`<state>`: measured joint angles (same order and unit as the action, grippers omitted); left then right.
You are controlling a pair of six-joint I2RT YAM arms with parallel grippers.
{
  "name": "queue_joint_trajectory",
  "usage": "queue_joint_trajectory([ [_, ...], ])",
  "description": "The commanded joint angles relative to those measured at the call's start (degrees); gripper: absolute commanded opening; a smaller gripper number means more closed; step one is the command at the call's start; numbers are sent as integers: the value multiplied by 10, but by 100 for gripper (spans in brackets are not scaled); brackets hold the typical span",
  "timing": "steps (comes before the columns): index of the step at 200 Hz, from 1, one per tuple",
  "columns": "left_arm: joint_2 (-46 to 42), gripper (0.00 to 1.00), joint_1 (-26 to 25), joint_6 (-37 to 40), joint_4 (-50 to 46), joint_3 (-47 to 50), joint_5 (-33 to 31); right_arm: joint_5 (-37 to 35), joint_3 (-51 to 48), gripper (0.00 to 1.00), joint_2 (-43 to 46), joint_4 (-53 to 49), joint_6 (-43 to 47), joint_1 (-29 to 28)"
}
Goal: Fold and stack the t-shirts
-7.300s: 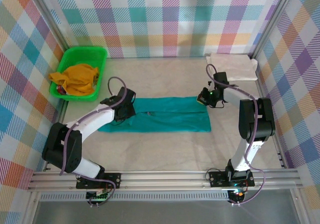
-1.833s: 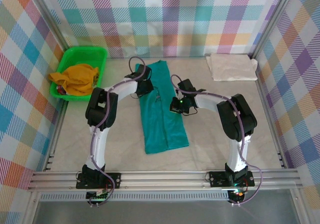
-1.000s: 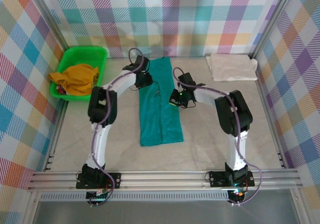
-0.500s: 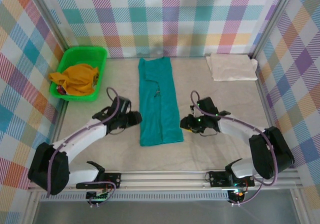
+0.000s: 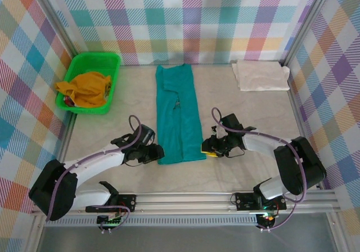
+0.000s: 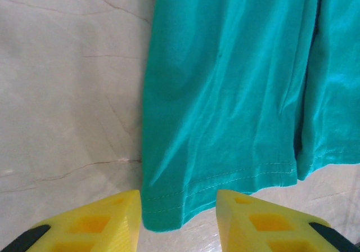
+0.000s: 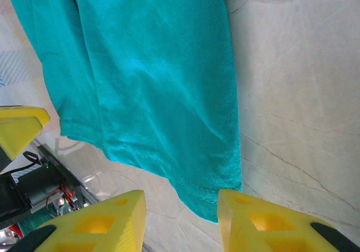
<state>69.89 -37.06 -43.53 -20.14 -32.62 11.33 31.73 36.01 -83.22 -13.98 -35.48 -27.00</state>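
The teal t-shirt [image 5: 178,114] lies flat as a long narrow strip running from the back of the table toward me. Its near hem [image 6: 225,173] faces the arms. My left gripper [image 5: 158,153] sits low at the hem's near left corner, open, with that corner [image 6: 163,215] between its yellow fingers [image 6: 107,221]. At the near right corner my right gripper [image 5: 207,147] is open too, and the corner [image 7: 211,198] lies between its fingers [image 7: 259,218]. The cream-white t-shirt [image 5: 261,75] rests folded at the back right.
A green plastic basket [image 5: 75,67] holding orange cloth [image 5: 85,89] stands at the back left. Checked walls close in the back and sides. An aluminium rail [image 5: 185,198] runs along the near edge.
The teal shirt was swung from crosswise to lengthwise and let go. Both arms then drew back toward me and closed in on the near hem's two corners.
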Motion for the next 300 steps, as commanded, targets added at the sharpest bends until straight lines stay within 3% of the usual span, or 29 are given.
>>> queue_joint_trajectory([
  [1,15,38,-12,-14,36,14,1,16,-11,39,11,10,3,1],
  [67,48,36,-20,-22,52,15,-13,17,-24,40,8,28,-17,-7],
  [116,-13,36,-21,-36,-16,26,-48,9,-24,40,7,25,-18,-15],
  [207,34,37,-25,-47,99,43,-15,-2,-26,40,-6,42,-26,-36],
  [300,26,36,-41,-49,73,21,-26,-18,-28,40,-8,42,-30,-41],
])
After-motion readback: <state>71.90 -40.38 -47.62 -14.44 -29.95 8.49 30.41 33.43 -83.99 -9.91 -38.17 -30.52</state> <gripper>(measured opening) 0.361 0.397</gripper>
